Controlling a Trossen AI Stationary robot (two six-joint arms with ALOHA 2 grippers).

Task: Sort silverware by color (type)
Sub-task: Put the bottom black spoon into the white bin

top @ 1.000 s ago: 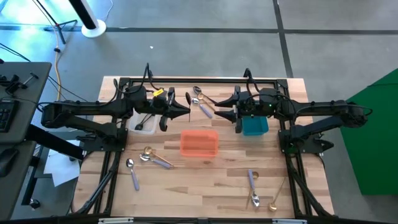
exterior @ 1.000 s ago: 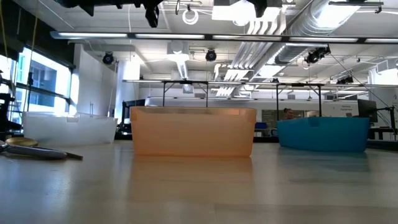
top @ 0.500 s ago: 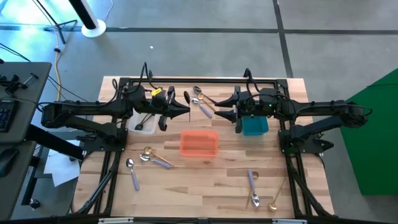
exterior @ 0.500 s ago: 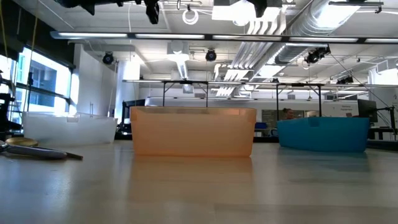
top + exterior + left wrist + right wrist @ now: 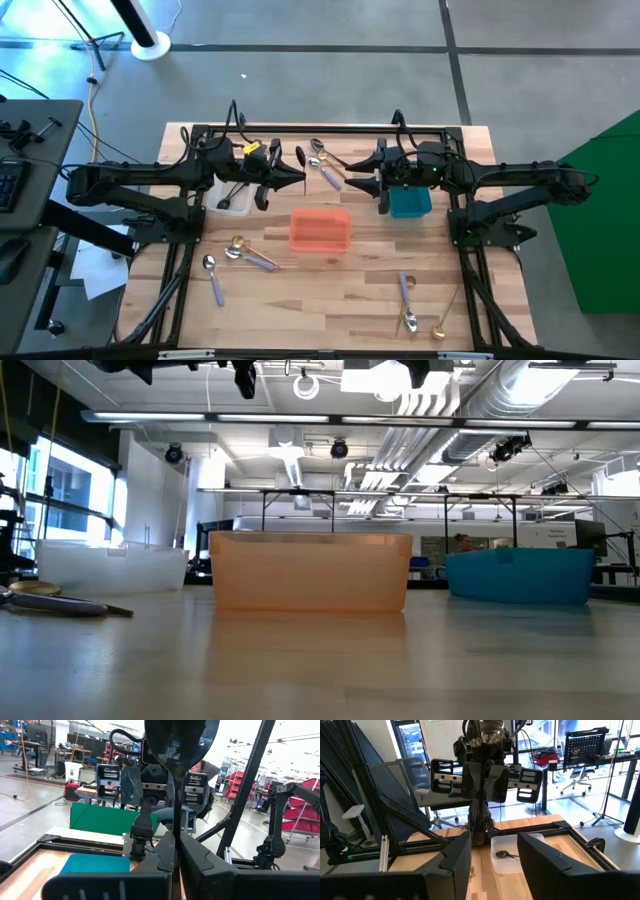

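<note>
Wooden tabletop [image 5: 330, 290] carries most of what you see from above. Nearest the front edge, a lavender-handled spoon [image 5: 406, 300] lies handle away, bowl toward the front, with a gold spoon [image 5: 447, 312] slanting just beside it. On the left front another lavender-handled spoon [image 5: 213, 277] points bowl away, and a gold spoon [image 5: 236, 246] lies touching a lavender handle [image 5: 262, 261]; how the two overlap is too small to tell. In the level view only a dark, flat spoon shape [image 5: 60, 603] and a gold spoon bowl show at the left edge, cut off by the frame.

Farther in stands the orange bin [image 5: 320, 230], its contents not readable. Beyond it, your left pincer [image 5: 300, 180] is pressed together on a black spoon [image 5: 181, 750], which stands bowl up crosswise to the fingers; from above it is hard to make out against the arm. Your right pincer [image 5: 350, 183] faces it, spread and holding nothing, beside the teal bin [image 5: 409, 203], which the arm partly hides. The clear bin [image 5: 512, 851] under the left arm holds a black spoon [image 5: 504, 854] lying flat. Near the far edge, between the arms, three more spoons [image 5: 322, 163] lie angled, handles toward the right arm.
</note>
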